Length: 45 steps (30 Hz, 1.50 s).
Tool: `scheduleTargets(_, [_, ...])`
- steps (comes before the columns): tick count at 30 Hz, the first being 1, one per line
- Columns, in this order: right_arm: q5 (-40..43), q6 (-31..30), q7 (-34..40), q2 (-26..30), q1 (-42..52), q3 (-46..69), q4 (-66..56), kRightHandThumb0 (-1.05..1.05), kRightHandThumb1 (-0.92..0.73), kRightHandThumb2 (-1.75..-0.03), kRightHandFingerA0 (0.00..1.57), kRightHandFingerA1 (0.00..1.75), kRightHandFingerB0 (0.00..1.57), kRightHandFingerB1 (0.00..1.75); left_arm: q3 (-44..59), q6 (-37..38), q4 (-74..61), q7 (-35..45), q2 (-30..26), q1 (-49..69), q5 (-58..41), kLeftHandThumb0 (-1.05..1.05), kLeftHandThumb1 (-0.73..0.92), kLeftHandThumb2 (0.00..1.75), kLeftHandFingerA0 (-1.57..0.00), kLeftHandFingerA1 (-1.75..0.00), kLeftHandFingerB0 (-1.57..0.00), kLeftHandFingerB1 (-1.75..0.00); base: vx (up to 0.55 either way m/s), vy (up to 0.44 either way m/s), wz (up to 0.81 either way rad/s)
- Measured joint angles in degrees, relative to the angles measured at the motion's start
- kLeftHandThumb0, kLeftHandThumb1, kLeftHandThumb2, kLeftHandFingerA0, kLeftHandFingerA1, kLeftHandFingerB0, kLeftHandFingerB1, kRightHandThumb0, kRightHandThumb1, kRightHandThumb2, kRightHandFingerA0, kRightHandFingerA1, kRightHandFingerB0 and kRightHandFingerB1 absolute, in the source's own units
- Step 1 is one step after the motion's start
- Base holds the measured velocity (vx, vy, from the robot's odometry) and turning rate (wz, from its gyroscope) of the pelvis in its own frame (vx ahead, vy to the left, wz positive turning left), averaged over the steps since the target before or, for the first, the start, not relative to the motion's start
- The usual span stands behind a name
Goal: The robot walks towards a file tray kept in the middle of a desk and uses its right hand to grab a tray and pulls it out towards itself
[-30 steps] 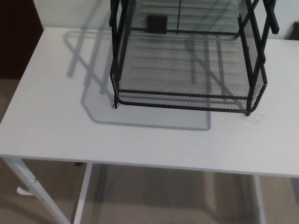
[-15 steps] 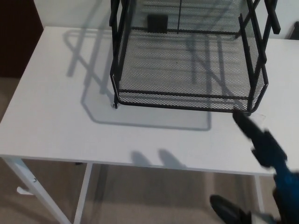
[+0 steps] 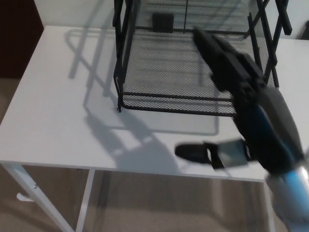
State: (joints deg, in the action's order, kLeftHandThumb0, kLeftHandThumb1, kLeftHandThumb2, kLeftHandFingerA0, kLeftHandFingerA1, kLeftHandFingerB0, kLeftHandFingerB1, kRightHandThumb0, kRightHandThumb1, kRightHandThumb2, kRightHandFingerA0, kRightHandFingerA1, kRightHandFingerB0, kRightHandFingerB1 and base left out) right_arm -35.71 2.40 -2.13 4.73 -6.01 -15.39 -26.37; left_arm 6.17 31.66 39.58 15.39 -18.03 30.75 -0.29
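While the right hand (image 3: 227, 60) (fingers spread, empty) hovers above it, tray (image 3: 193, 67) sits untouched.

Bright light, sharp shadows, motion-blurred hand (image 3: 227, 72)

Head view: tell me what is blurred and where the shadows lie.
Head view: the right hand and its forearm are smeared by motion blur, while the tray mesh and the desk edge stay sharp; the tray frame's shadow falls to the left across the desk, and the arm's darker shadow lies near the front edge.
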Motion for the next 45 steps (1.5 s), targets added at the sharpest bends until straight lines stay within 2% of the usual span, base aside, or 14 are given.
scheduleTargets(7, [-6.43, -4.39, -0.80, 0.43, -10.69, -3.36, 10.14, -0.68, -0.42, -0.76, 0.00, 0.03, 0.01, 0.04, 0.01, 0.00, -1.54, -0.01, -0.01, 0.01, 0.01, -0.47, 0.33, 0.63, -0.54, -0.47, -0.38, -0.43, 0.00, 0.000, 0.00])
scheduleTargets(18, [-16.49, -11.59, -1.57, 2.43, -19.48, -8.98, 22.99, -0.78, -0.48, -0.81, 0.00, 0.01, 0.00, 0.00, 0.03, -0.04, -4.17, -0.05, -0.28, 0.06, 0.03, -0.45, 0.33, 0.62, -0.53, -0.47, -0.38, -0.43, 0.00, 0.000, 0.00])
scheduleTargets(26, [-23.15, -16.77, -3.90, 3.55, -20.74, -12.82, 27.04, -0.81, -0.49, -0.84, 0.00, 0.02, 0.00, 0.01, 0.18, -0.64, -6.54, -0.03, -1.43, 0.54, 0.04, -0.46, 0.33, 0.62, -0.54, -0.47, -0.37, -0.43, 0.00, 0.000, 0.00])
scheduleTargets(33, [-28.55, -22.24, -8.76, 4.25, -20.79, -14.99, 27.08, -0.83, -0.52, -0.85, 0.00, 0.00, 0.00, 0.00, 0.62, -3.00, -8.27, 0.19, -3.05, 0.99, 0.04, -0.45, 0.32, 0.61, -0.52, -0.47, -0.36, -0.43, 0.00, 0.000, 0.00])
scheduleTargets(45, [-32.57, -27.98, -11.82, 3.14, -22.10, -16.86, 32.99, -0.80, -0.51, -0.82, 0.00, 0.00, 0.00, 0.00, 1.05, -4.34, -8.43, 1.23, -3.28, 0.93, -0.04, -0.47, 0.32, 0.62, -0.52, -0.47, -0.36, -0.42, 0.00, 0.000, 0.00])
